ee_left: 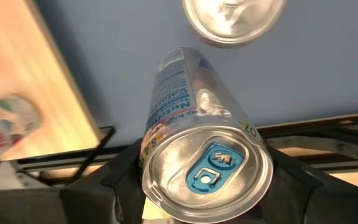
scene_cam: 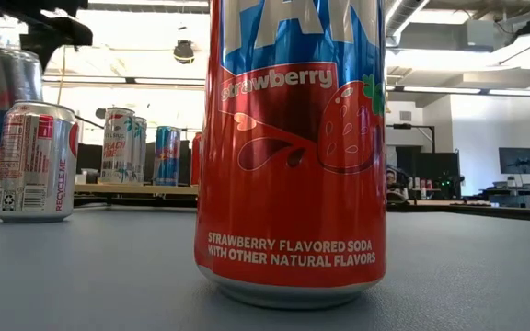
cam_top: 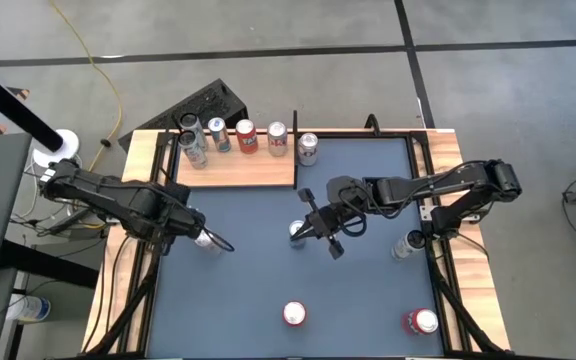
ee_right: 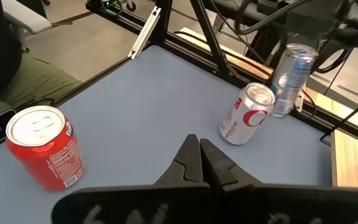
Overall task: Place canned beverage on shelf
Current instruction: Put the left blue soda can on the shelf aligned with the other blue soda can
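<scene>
The silver can [ee_left: 197, 155], upright, top toward the wrist camera, is clamped in the left pincer [cam_top: 200, 238].

The blue table [cam_top: 248, 300] carries a wooden shelf [cam_top: 238, 170] at its far left corner with five cans [cam_top: 247, 136] along its far edge, plus loose cans near the front edge [cam_top: 294, 314] and front right corner [cam_top: 420, 321].

I see my left gripper [ee_left: 205, 186] clamped around a silver can [ee_left: 197, 143] with a blue tab, above the blue tabletop [ee_left: 123, 56].
</scene>
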Robot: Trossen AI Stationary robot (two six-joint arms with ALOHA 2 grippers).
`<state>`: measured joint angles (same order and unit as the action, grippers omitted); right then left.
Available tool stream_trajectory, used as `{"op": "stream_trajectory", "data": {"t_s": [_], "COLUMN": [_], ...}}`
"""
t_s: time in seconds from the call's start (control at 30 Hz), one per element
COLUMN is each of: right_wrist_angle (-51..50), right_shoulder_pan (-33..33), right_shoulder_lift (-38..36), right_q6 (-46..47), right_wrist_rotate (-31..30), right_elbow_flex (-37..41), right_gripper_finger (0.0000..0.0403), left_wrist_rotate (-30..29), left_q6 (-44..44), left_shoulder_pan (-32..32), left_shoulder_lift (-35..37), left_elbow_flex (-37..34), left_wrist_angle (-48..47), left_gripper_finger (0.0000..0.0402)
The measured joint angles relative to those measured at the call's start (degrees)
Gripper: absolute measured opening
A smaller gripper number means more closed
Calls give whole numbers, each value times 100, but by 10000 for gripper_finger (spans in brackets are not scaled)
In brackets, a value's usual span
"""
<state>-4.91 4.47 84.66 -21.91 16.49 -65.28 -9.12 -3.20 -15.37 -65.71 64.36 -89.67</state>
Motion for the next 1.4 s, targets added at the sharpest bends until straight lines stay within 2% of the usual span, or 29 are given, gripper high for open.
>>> {"op": "stream_trajectory", "data": {"t_s": [0.23,0.5,0.7,0.9,1.0,1.13,1.4], "right_wrist_angle": [-189,-684,-593,27,95,97,-20], "right_shoulder_pan": [0,-43,-483,-920,-1070,-1230,-1709], "right_shoulder_lift": [1,3,3,3,3,1,-37], "right_q6": [-4,-640,-664,-662,-679,-887,-964], "right_wrist_rotate": [-2,8,528,608,756,1041,1224], "right_elbow_flex": [2,4,229,881,984,1029,1032], "right_gripper_finger": [0,0,0,0,0,0,0], "left_wrist_rotate": [-400,-357,-330,-288,-10,389,384], "left_q6": [806,1723,2388,2891,2904,2900,3379], "left_shoulder_pan": [669,1634,2261,2848,3182,3611,4130], "left_shoulder_lift": [0,0,0,-4,-67,-462,-1807], "left_elbow_flex": [0,0,0,0,10,311,1658], "left_wrist_angle": [38,778,1703,2706,3107,3026,1840], "left_gripper_finger": [223,223,223,229,227,225,227]}}
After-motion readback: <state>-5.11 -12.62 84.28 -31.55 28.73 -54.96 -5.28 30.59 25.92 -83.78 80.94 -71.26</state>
